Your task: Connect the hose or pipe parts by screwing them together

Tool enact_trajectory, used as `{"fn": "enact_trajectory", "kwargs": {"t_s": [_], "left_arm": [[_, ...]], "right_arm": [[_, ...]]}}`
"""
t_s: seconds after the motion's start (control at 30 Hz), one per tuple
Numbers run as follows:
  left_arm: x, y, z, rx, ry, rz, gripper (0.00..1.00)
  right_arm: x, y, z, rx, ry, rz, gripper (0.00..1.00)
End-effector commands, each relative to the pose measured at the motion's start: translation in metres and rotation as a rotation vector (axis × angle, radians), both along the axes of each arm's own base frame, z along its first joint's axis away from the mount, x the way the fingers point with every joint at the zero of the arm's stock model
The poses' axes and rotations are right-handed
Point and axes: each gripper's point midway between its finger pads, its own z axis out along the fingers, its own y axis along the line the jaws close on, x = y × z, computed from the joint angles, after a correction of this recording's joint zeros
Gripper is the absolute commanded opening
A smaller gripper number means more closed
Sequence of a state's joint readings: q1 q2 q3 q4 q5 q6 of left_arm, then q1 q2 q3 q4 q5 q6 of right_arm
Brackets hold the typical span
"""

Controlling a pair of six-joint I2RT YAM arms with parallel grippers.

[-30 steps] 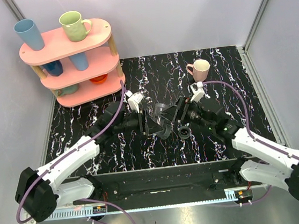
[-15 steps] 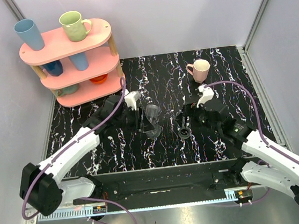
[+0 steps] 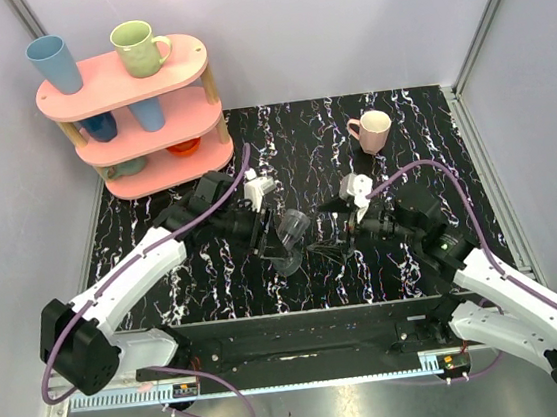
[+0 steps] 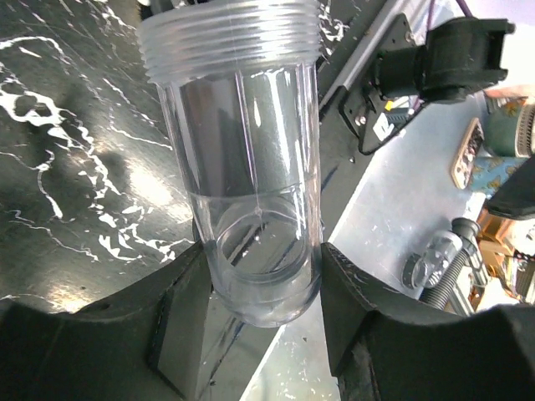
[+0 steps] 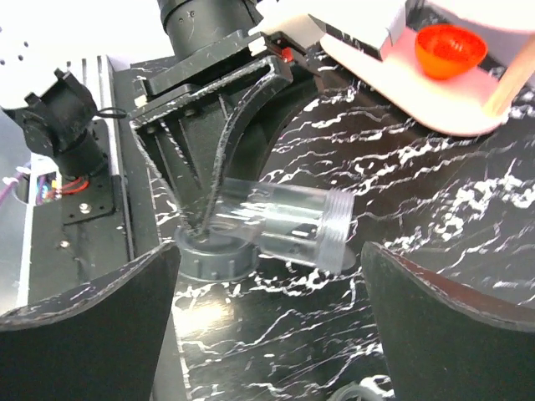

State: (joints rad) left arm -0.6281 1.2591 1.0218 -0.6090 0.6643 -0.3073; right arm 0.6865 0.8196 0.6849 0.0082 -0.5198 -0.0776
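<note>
So far nothing is joined. The left gripper (image 4: 259, 284) is clamped on the plain end of the short translucent plastic tube (image 4: 242, 167), and the tube's threaded end is bare, with nothing screwed onto it. The right gripper (image 5: 267, 322) has its fingers spread wide and holds nothing. The whole screwing step is, I judge, not yet begun.

The left wrist view shows the threads and the grip closely, but no fitting. The right wrist view shows the tube tilted almost flat just above the black marbled table (image 3: 421, 132), threads pointing toward the right gripper. Below its held end lies a dark ring-shaped piece (image 5: 213, 255), probably the fitting, though I cannot tell for sure. From the top view, that piece is hardly visible.
</note>
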Motion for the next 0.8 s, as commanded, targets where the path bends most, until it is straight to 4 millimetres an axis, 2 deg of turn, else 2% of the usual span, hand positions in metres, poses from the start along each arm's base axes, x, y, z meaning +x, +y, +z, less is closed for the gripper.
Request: {"fn": "enact_trajectory", "kwargs": {"t_s": [0.0, 0.07, 0.1, 0.2, 0.37, 0.4, 0.43, 0.47, 0.53, 0.57, 0.77], "left_arm": [[-0.019, -0.003, 0.029, -0.091, -0.012, -0.099, 0.00], [-0.022, -0.001, 0.030, -0.094, -0.009, -0.104, 0.00], [-0.024, 0.001, 0.032, -0.096, -0.015, -0.101, 0.00], [-0.026, 0.002, 0.035, -0.100, -0.019, -0.100, 0.00], [-0.031, 0.003, 0.041, -0.113, -0.020, -0.116, 0.00], [-0.031, 0.003, 0.041, -0.111, -0.018, -0.121, 0.00], [-0.032, 0.004, 0.040, -0.109, -0.013, -0.124, 0.00], [-0.032, 0.003, 0.038, -0.108, -0.003, -0.130, 0.00], [-0.033, 0.003, 0.035, -0.099, 0.016, -0.134, 0.00], [-0.034, 0.002, 0.034, -0.097, 0.030, -0.140, 0.00], [-0.034, -0.001, 0.042, -0.113, 0.033, -0.156, 0.00]], "right_arm": [[0.002, 0.015, 0.032, 0.039, -0.328, 0.124, 1.00], [0.006, 0.016, 0.027, 0.002, -0.377, 0.133, 1.00], [0.010, 0.018, 0.018, -0.049, -0.408, 0.140, 0.99], [0.021, 0.018, 0.015, -0.114, -0.481, 0.115, 0.96], [0.022, 0.025, 0.009, -0.182, -0.575, 0.140, 0.93], [0.022, 0.026, 0.003, -0.221, -0.601, 0.152, 0.93], [0.027, 0.026, 0.002, -0.247, -0.619, 0.120, 0.93], [0.019, 0.033, 0.001, -0.254, -0.648, 0.145, 0.93], [0.021, 0.035, 0.000, -0.301, -0.735, 0.140, 0.95], [0.013, 0.041, -0.003, -0.315, -0.756, 0.167, 0.97], [0.016, 0.052, -0.030, -0.454, -0.830, 0.212, 0.99]]}}
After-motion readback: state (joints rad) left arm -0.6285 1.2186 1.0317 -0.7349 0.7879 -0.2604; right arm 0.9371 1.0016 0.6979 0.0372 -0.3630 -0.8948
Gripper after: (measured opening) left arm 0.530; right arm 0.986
